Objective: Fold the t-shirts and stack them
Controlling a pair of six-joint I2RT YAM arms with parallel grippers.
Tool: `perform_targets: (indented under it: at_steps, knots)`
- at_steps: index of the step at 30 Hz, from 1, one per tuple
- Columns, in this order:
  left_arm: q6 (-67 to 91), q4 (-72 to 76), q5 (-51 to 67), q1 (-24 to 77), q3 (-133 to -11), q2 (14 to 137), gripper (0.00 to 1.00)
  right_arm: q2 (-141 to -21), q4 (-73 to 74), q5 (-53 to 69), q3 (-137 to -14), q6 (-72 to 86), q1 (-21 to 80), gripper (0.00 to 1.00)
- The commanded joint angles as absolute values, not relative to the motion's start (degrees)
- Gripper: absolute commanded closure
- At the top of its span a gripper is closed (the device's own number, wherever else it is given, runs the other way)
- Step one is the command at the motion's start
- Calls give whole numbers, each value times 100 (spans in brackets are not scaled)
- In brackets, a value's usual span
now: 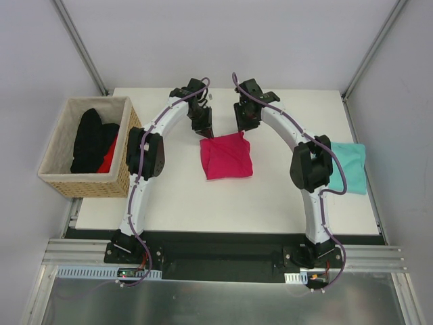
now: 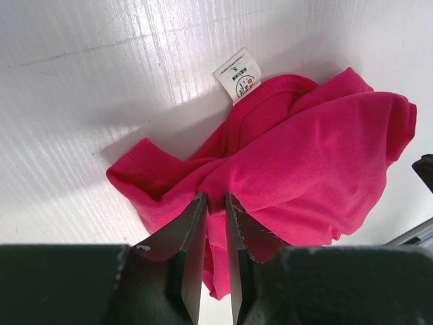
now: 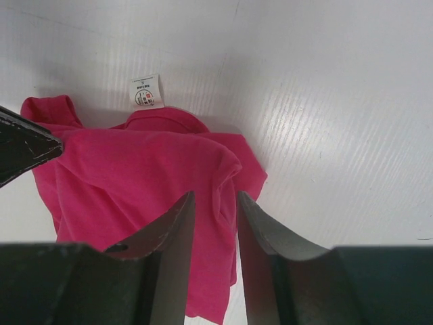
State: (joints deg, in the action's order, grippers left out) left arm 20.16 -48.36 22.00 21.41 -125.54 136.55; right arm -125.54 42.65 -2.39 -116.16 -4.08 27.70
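Note:
The pink t-shirt (image 1: 226, 157) lies roughly folded in a square at the middle of the table, its white neck label (image 2: 238, 74) toward the far side. My left gripper (image 1: 205, 130) is at its far left corner, still slightly open around a fold of pink cloth (image 2: 318, 156) at the fingertips (image 2: 216, 198). My right gripper (image 1: 241, 127) is at the far right corner. Its jaws (image 3: 215, 196) stand apart, with a raised fold of the shirt's edge (image 3: 135, 176) between them. The teal t-shirt (image 1: 352, 166) lies folded at the table's right edge, partly behind the right arm.
A wicker basket (image 1: 81, 184) sits off the table's left side, holding a black garment (image 1: 88, 139) and something red (image 1: 108, 159). White walls close in the back and both sides.

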Motion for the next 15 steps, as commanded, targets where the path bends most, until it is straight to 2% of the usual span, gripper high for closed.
perform_targets:
  at_steps: [1, 15]
  knots:
    - [1995, -4913, 2109, 2180, -12568, 13509, 84, -12560, 4149, -88, -11654, -325, 2813, 65]
    - [1986, -4913, 2039, 2180, -12481, 13438, 84, -12445, 3876, 184, -11215, -62, 2760, 66]
